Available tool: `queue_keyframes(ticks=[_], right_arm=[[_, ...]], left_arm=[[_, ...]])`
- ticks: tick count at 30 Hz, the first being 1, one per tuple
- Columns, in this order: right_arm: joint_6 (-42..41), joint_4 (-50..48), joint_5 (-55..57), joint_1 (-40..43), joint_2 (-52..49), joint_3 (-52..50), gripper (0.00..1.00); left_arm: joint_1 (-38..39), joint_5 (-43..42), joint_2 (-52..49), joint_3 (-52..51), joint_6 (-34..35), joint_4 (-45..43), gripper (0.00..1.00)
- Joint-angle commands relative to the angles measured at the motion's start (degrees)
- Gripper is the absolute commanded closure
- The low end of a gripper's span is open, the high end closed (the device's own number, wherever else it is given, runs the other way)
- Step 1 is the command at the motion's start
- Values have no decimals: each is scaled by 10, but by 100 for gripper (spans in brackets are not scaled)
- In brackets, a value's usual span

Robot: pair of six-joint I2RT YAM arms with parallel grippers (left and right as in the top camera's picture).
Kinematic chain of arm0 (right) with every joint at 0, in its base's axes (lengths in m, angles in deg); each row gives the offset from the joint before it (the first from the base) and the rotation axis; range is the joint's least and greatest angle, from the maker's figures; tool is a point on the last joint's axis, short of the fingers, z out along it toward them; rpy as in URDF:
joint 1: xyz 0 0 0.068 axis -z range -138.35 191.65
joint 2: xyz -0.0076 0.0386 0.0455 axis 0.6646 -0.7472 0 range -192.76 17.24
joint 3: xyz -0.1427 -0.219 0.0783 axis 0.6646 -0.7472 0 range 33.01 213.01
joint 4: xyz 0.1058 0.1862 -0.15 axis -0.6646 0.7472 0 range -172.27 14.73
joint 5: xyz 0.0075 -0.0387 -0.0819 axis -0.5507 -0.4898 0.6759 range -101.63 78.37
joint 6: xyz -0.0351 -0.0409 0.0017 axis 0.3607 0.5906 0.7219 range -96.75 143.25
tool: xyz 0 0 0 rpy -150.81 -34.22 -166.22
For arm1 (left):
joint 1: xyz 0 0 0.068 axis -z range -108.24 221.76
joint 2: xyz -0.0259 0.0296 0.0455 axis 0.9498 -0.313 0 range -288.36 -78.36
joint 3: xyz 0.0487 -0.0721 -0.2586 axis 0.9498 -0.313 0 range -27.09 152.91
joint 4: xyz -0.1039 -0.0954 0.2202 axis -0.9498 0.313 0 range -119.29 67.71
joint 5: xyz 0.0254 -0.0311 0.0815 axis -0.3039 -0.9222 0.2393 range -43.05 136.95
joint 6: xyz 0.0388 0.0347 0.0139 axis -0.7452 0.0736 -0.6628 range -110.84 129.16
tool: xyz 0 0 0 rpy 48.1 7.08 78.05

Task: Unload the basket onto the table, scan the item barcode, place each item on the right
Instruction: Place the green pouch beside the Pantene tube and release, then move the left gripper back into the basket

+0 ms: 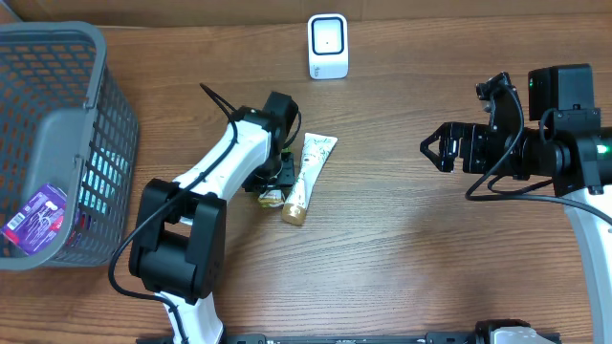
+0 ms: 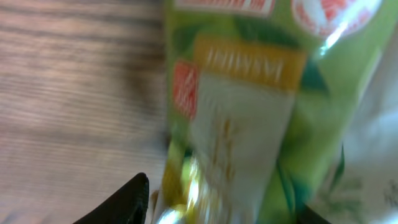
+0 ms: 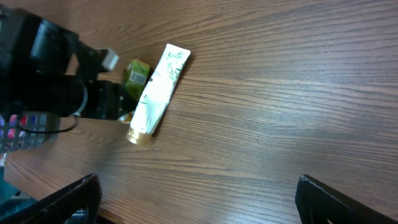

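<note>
Beside the white tube point(image 1: 308, 174), green sachet point(image 2: 236, 124): likely light, soft, slick; pinch a flat edge. Left jaws around it, grip unclear; right jaws spread, empty.

Basket point(image 1: 57, 143) sits at left edge of table point(image 1: 402, 248), w/ a packet point(image 1: 36, 218) inside. Scanner point(image 1: 328, 46) stands far centre. Tube point(image 1: 308, 172) lies mid-table, sachet point(image 3: 137, 73) just beside its left, under left gripper point(image 1: 282, 179). Right gripper point(image 1: 435, 148) hangs well apart, to the right.
</note>
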Motion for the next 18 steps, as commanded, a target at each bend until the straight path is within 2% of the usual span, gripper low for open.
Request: queue_keyframes(ticks=[1, 3, 8, 14, 15, 16, 18], right_arm=[[2, -1, 0, -3, 2, 7, 0], [2, -1, 0, -3, 2, 7, 0], [2, 1, 0, -3, 2, 7, 0], [2, 1, 0, -3, 2, 7, 0], [2, 1, 0, -3, 2, 7, 0], [2, 1, 0, -3, 2, 7, 0], [2, 1, 0, -3, 2, 7, 0]], left_arm=[[-17, -3, 0, 100, -13, 47, 51], [-23, -3, 1, 168, -24, 92, 50], [-50, -3, 1, 373, -28, 210, 37], [-117, -2, 1, 608, -46, 344, 34], [-134, -3, 1, 645, -56, 357, 33], [-156, -19, 9, 668, -86, 357, 28], [-199, -20, 28, 682, -76, 357, 22]])
